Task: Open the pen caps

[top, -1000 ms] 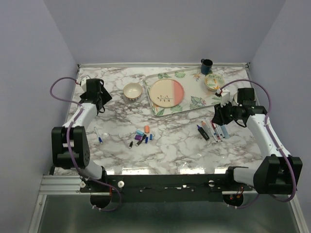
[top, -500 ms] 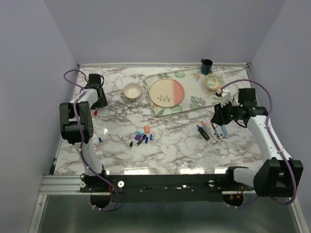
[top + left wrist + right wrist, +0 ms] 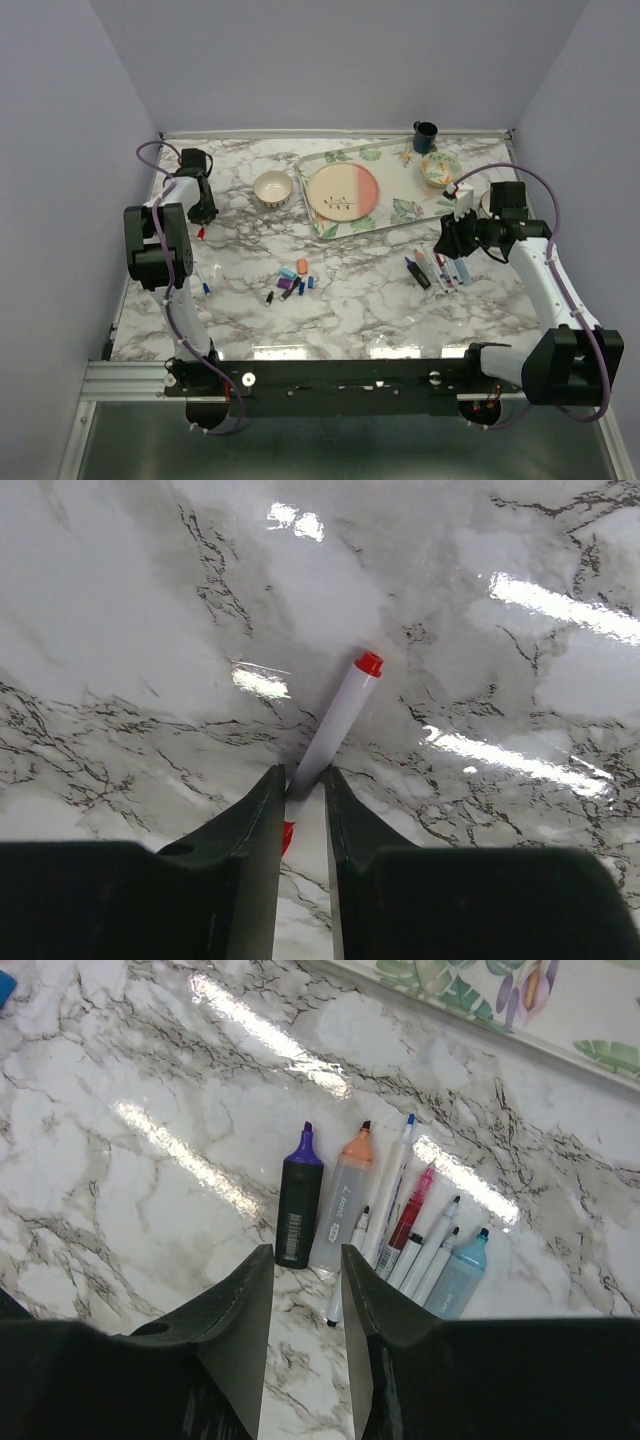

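1. Pen caps [image 3: 295, 281] are lying loose in a small cluster on the marble table [image 3: 350, 315], just off the near left corner of the floral tray [image 3: 405, 211].
2. The left gripper [image 3: 305, 772] is reaching down well to the left of the tray. Its fingers are drawn in narrow and are closing on both sides of the barrel of a white pen [image 3: 335, 718] lying flat on the marble.
3. That pen has a short red plug [image 3: 369, 663] on its far end, while its near end, also red, is showing between the fingers.
4. The right gripper [image 3: 305, 1252] is hovering partly open and empty off the tray's near right corner. It is hanging above a row of uncapped pens [image 3: 400, 1225], which includes a purple-tipped black highlighter [image 3: 299, 1205].
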Tool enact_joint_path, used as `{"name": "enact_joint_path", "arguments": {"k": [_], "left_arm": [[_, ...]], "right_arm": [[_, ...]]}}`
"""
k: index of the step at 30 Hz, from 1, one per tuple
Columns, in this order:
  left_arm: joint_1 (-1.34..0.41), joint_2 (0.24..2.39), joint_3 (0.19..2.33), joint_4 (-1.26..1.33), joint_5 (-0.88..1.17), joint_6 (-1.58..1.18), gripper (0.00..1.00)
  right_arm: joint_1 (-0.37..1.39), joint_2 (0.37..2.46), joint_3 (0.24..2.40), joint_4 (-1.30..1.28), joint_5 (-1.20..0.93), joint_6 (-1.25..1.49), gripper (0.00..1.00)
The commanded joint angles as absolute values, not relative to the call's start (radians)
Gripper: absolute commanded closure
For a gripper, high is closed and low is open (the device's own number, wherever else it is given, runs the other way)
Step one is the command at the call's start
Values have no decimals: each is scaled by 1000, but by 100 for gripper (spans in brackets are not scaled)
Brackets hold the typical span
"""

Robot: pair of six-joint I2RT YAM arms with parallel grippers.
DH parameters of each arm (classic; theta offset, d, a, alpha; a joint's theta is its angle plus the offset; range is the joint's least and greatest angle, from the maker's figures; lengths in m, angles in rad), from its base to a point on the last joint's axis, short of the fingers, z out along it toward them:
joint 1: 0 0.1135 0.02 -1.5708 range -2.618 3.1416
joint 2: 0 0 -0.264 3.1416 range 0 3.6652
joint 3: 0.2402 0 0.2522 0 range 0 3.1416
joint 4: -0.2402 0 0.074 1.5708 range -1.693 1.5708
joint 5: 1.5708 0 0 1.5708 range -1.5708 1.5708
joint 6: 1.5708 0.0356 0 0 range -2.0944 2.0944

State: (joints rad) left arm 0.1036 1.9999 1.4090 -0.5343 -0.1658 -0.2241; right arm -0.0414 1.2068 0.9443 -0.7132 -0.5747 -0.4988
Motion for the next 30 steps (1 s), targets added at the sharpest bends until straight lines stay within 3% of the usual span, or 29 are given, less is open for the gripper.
{"name": "enact_joint_path", "arguments": {"k": [1,5,10,23,30], "left_arm": [[110,2052,1405,-603,-83,-224,78],[110,2026,1393,-595,-34,-236,91],[112,1926,1345,-563,0,-265,100],[112,1487,1062,-353,233,-491,100],[40,1128,760,23,460,-741,100]], "right_arm": [[-43,1193,966,-735,-612,-515,60],[-43,1187,965,-736,-624,-520,60],[-43,1172,963,-736,-653,-528,60],[-41,1115,951,-729,-735,-554,60],[-41,999,904,-687,-902,-594,60]]}}
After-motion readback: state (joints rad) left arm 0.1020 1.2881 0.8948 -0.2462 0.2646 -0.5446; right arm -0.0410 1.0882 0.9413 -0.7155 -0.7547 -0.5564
